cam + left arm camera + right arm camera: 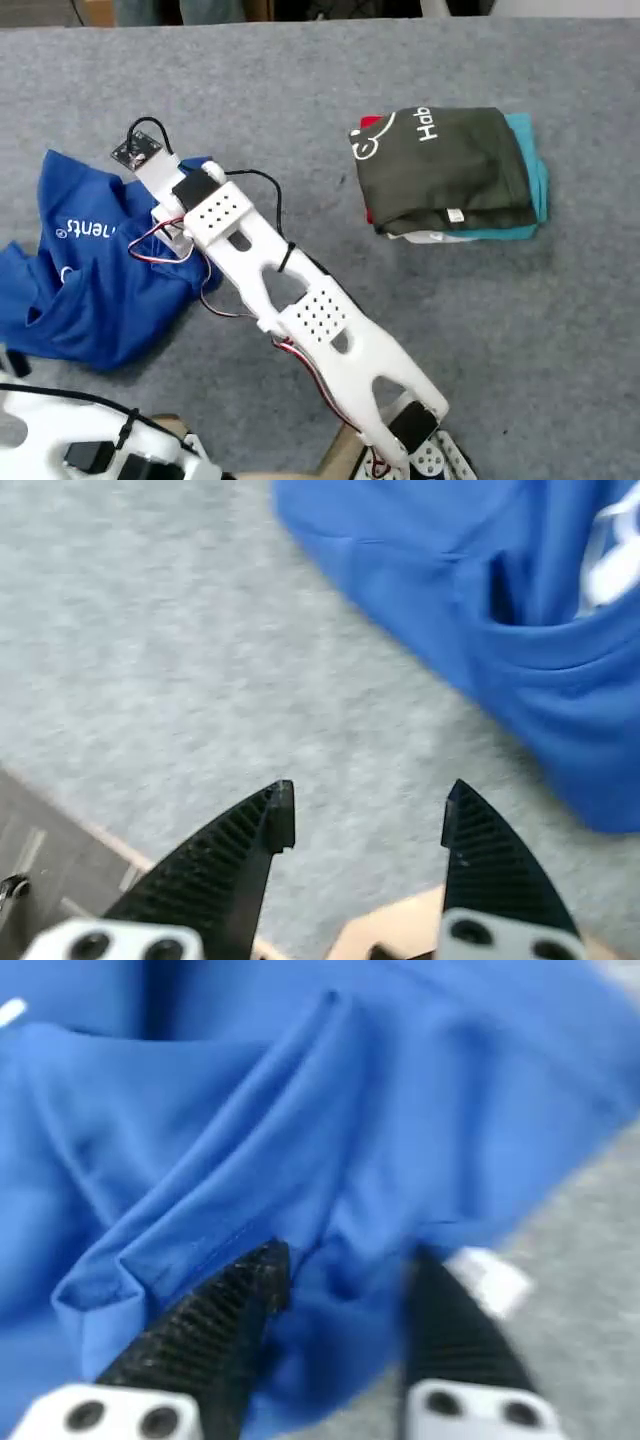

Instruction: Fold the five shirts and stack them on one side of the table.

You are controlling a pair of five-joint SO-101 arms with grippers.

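Note:
A crumpled blue shirt (95,265) lies at the table's left side. My right arm stretches from the front edge over it, and the right gripper (345,1270) is closing right on the cloth, a raised fold of the blue shirt (200,1160) between its fingers. The left gripper (368,815) hangs open above bare grey table near the front edge, with the blue shirt (520,610) beyond it and nothing between its fingers. A stack of folded shirts (445,170) sits at the back right, a dark one with white print on top, teal, red and white below.
Grey felt table (300,90) spreads between the blue shirt and the stack. The left arm's white base (90,450) sits at the front left corner. The table's front edge (60,820) runs near the left gripper.

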